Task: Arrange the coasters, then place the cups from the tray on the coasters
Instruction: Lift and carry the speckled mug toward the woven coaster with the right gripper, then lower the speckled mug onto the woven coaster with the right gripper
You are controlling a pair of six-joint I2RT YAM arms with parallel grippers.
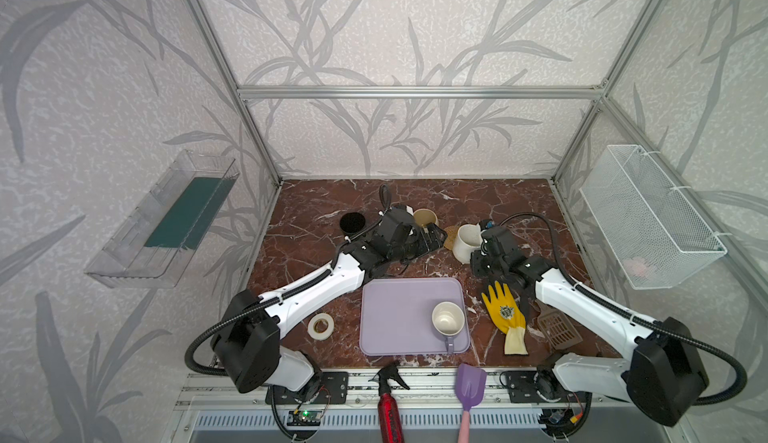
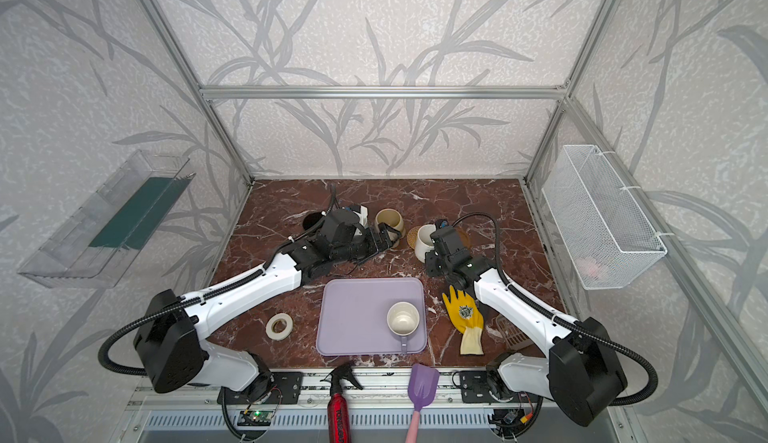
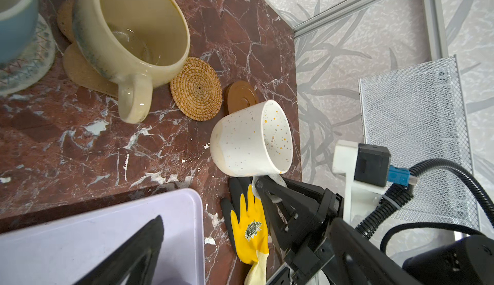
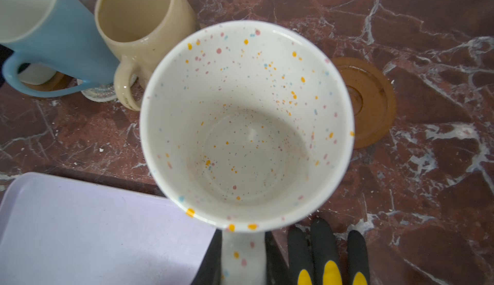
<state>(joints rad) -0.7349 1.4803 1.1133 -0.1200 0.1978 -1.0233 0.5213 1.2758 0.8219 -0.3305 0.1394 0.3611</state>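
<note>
While the right gripper (image 4: pixel 243 257) pinches the speckled white mug (image 4: pixel 246 125) by its handle, it's tilted just past the far right corner of the tray (image 4: pixel 80 230).
Glazed ceramic I'd guess: stiff, weighty, slick, chippable, so the handle's the spot; the left gripper (image 1: pixel 432 239) is spread wide.

Speckled white mug (image 4: pixel 246 125): glazed ceramic, glossy, smooth. Beige mug (image 3: pixel 133 35): glossy glaze, mottled. Light blue mug (image 4: pixel 66 37): smooth, soft sheen. Rattan coaster (image 3: pixel 196 88): coiled woven fibre, rough, matt. Amber-brown coaster (image 4: pixel 371 101): smooth, faint sheen. Lavender tray (image 1: pixel 399 316): smooth matt plastic. Tabletop (image 4: pixel 427 56): polished veined marble look. Wire basket (image 1: pixel 648 212): white metal mesh. Glove (image 1: pixel 498 299): yellow rubbery coating, knit cuff.
</note>
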